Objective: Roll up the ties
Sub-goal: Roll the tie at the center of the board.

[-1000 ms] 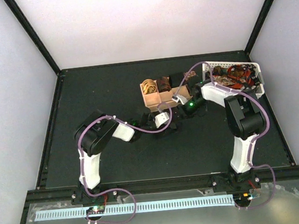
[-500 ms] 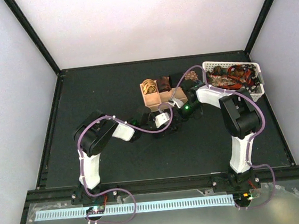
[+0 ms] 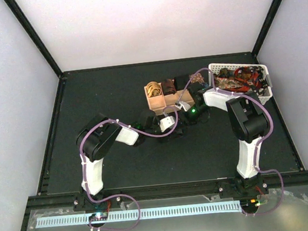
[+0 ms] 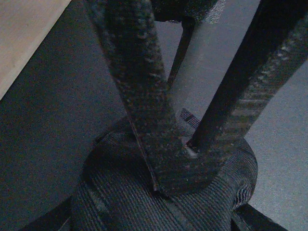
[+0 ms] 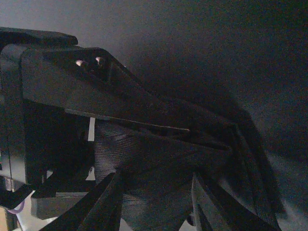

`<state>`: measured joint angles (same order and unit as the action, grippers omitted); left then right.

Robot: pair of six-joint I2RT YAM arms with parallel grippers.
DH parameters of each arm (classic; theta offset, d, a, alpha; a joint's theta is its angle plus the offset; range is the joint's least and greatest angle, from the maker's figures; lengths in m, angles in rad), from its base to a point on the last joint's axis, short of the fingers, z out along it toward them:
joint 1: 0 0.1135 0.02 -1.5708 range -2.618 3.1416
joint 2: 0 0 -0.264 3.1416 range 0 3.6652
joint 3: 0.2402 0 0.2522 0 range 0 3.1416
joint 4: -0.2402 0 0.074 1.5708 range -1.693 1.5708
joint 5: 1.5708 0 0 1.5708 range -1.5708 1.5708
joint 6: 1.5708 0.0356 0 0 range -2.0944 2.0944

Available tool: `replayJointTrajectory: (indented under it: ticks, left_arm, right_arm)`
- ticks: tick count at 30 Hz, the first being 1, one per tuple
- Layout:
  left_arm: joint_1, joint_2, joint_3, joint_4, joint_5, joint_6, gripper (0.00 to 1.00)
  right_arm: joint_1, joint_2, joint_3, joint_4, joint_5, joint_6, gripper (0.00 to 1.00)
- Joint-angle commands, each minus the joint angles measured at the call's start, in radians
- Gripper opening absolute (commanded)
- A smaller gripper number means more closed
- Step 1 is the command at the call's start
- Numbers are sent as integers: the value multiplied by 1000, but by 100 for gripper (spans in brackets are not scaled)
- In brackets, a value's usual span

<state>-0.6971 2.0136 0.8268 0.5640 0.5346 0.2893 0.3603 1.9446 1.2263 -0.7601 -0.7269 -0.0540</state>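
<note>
A dark ribbed tie coil (image 4: 125, 202) sits on the black mat just in front of the tan tray (image 3: 158, 101). My left gripper (image 3: 172, 129) holds the coil between its fingers, low at the left wrist view's bottom corners. My right gripper (image 3: 183, 117) comes down from above, and its fingers (image 4: 163, 144) meet in a V pinched on the coil's top. The same tie (image 5: 144, 159) fills the space between the right fingers in the right wrist view. Gold (image 3: 153, 87), brown (image 3: 168, 85) and black (image 3: 182, 81) coils sit in the tray.
A white perforated basket (image 3: 267, 78) at the back right holds several loose red and patterned ties (image 3: 238, 78). The tray's wooden edge (image 4: 24, 33) lies close on the left gripper's left. Purple cables loop over both arms.
The right arm has shifted only slightly left. Both grippers stay together on the dark tie in front of the tray.
</note>
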Motion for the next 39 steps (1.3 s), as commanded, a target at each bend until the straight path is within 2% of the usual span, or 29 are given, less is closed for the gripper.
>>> replayJointTrajectory:
  ticks: [1,5,6,7,9,10,14,18,24,35,39]
  left_arm:
    - [-11,21,-10,-128,-32,17,49]
    - [-10,21,-8,-128,-33,16,49]
    - [-10,22,-8,-127,-33,15,49]
    - [-11,23,-9,-127,-34,13,50]
    - [-11,24,-9,-125,-36,9,50]
    - [-11,22,-11,-125,-38,8,51]
    - [-9,15,-18,-112,-47,-1,61]
    - [-5,-19,-61,-11,-11,-25,74]
    - [-4,-51,-104,128,42,-76,83]
    - [-22,55,-57,309,64,-182,87]
    - [-40,103,-15,330,52,-225,83]
  right_arm:
    - [9,10,5,29,5,34,43]
    - [31,26,-1,22,17,17,39]
    - [33,33,-1,18,20,12,35]
    - [32,38,-1,14,24,7,29]
    - [32,43,-1,1,50,-4,8]
    - [28,37,-7,1,68,-7,2]
    - [-2,27,-33,-5,95,-35,1]
    - [-27,49,-56,0,130,-58,1]
    - [-41,55,-79,25,206,-67,1]
    - [-43,67,-97,61,261,-37,1]
    - [-43,66,-102,68,258,-31,1]
